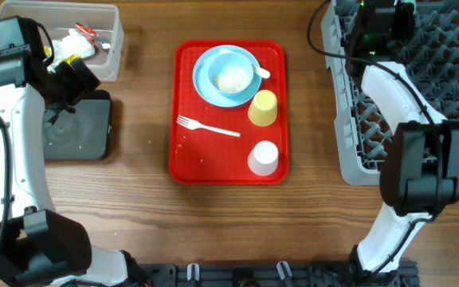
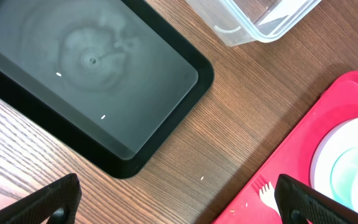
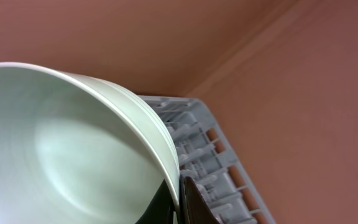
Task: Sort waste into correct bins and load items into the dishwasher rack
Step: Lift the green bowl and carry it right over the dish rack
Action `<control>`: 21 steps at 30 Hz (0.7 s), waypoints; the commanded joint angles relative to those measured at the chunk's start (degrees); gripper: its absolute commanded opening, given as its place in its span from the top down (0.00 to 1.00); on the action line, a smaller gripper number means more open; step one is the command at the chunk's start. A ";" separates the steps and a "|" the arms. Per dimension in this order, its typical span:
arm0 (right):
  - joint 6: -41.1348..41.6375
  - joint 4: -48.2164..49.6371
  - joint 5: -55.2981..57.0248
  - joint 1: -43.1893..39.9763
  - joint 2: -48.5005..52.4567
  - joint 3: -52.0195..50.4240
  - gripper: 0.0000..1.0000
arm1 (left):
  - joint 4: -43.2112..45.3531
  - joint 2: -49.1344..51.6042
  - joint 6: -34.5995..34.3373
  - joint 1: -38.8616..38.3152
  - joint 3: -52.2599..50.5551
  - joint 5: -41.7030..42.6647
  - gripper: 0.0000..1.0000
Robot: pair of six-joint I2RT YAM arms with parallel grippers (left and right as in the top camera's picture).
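The grey dishwasher rack (image 1: 453, 96) fills the right edge of the overhead view. The right gripper (image 3: 178, 198) hangs over its upper-left corner. It is clamped on the rim of a pale blue-green bowl (image 3: 73, 155), one finger inside the wall and one outside. In the right wrist view the bowl stands tilted on edge and fills the left of the frame. The rack's tines show just past its rim, toward the lower right. By my reading, the next move turns on this: the rack lies directly under the held bowl, so the bowl only has to go down edge-first between two rows of tines.

The red tray (image 1: 190, 159) sits in the middle of the table, between the arms. The black tray (image 1: 82, 131) is at the left edge, with a few rice grains (image 2: 103, 116) on its floor. Just above it, the clear tub (image 1: 114, 48) holds the crumpled wrappers and napkin (image 1: 76, 44).

The left gripper (image 2: 179, 202) hovers over the bare wood beside the black tray's corner. Its fingers are spread wide with nothing between them.

The red tray holds these items:
- A light-blue plate (image 1: 200, 80), carrying a second bowl (image 1: 216, 70) with rice in it.
- A yellow cup (image 1: 263, 108).
- A white cup (image 1: 264, 158), mouth down.
- A white fork (image 1: 205, 127), lying roughly left to right with its tines toward the left arm, which is the nearer one.
- A spoon (image 1: 260, 72), at the plate's right rim.
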 commanded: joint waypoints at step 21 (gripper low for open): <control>3.21 5.95 -2.56 -1.27 6.75 0.15 0.96 | 0.22 0.39 -0.55 0.00 0.26 0.46 0.00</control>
